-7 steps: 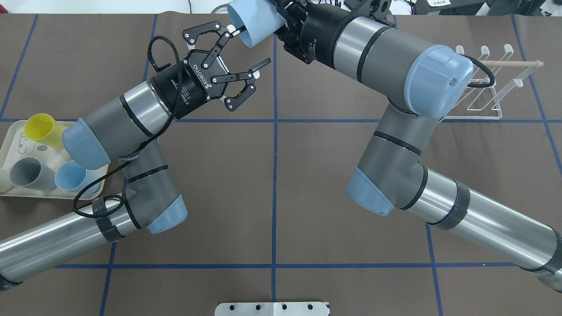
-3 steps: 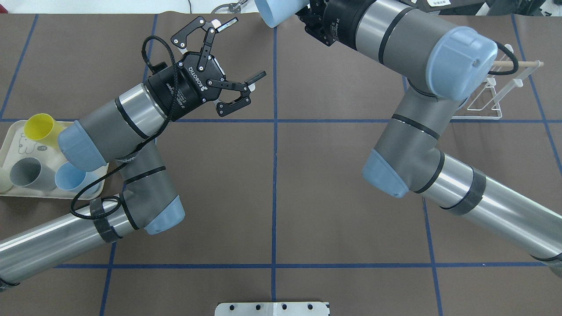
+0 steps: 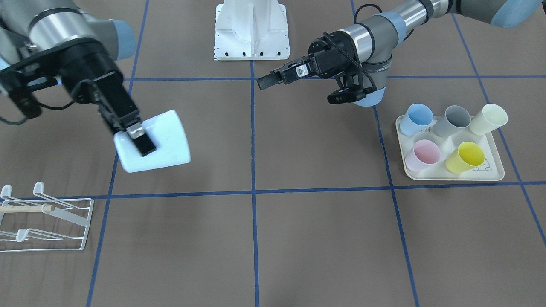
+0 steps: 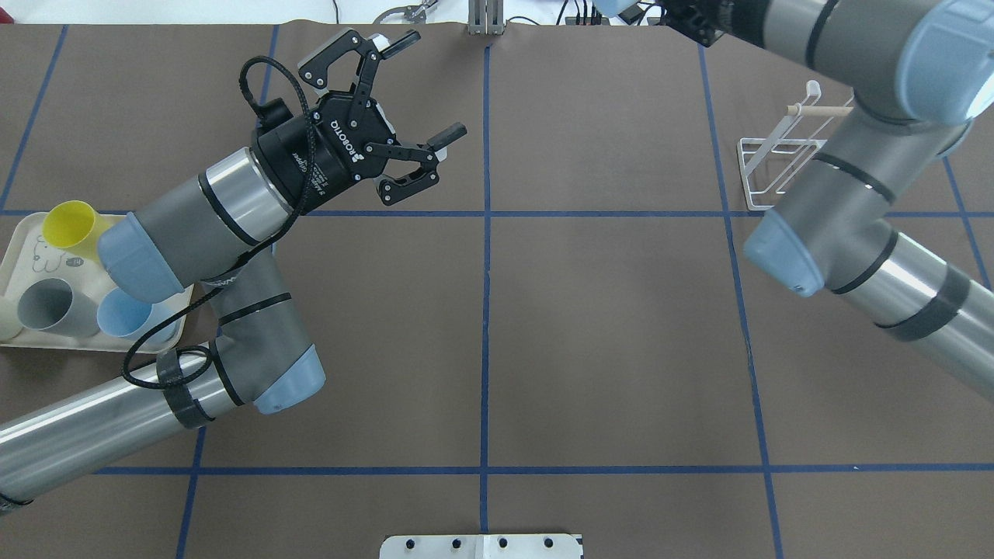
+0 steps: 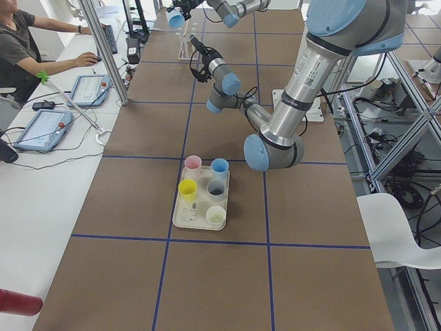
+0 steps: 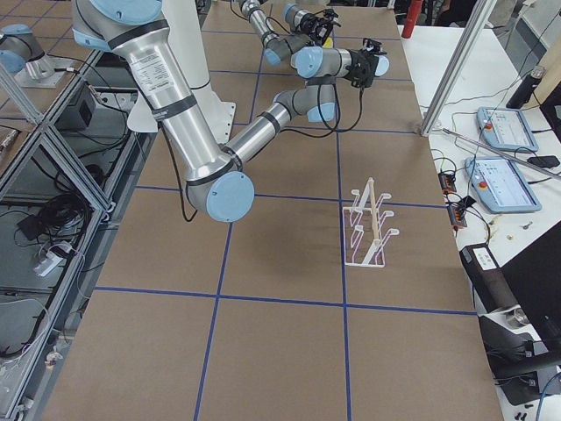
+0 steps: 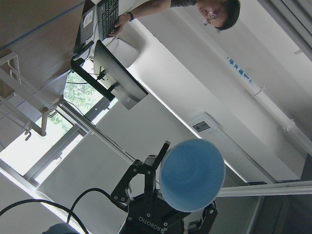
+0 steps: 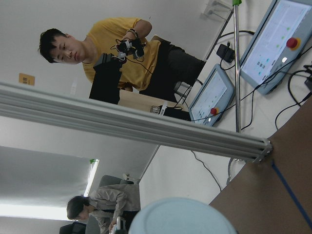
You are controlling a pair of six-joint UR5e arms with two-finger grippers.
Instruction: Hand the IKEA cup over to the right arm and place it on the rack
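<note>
The IKEA cup [image 3: 164,145] is pale blue and hangs tilted above the table in the front-facing view. My right gripper [image 3: 140,140] is shut around its body near the base, with one finger across the outer wall. In the overhead view only a sliver of the cup [image 4: 613,6] shows at the top edge. The left wrist view looks into the cup's mouth [image 7: 192,175]. The right arm [image 4: 846,178] reaches over the white wire rack [image 4: 765,167], which lies near the table's edge [image 3: 47,217]. My left gripper [image 4: 423,89] is open and empty, left of the centre line.
A cream tray [image 3: 452,175] holds several coloured cups on my left side [image 4: 15,256]. The white robot base [image 3: 251,30] stands at the middle of one table edge. A person sits at a desk beyond the far table edge [image 5: 27,48].
The right arm has swung to the right with the cup, which is now almost out of the overhead view. The left gripper stays open and has pulled back slightly to the left.
</note>
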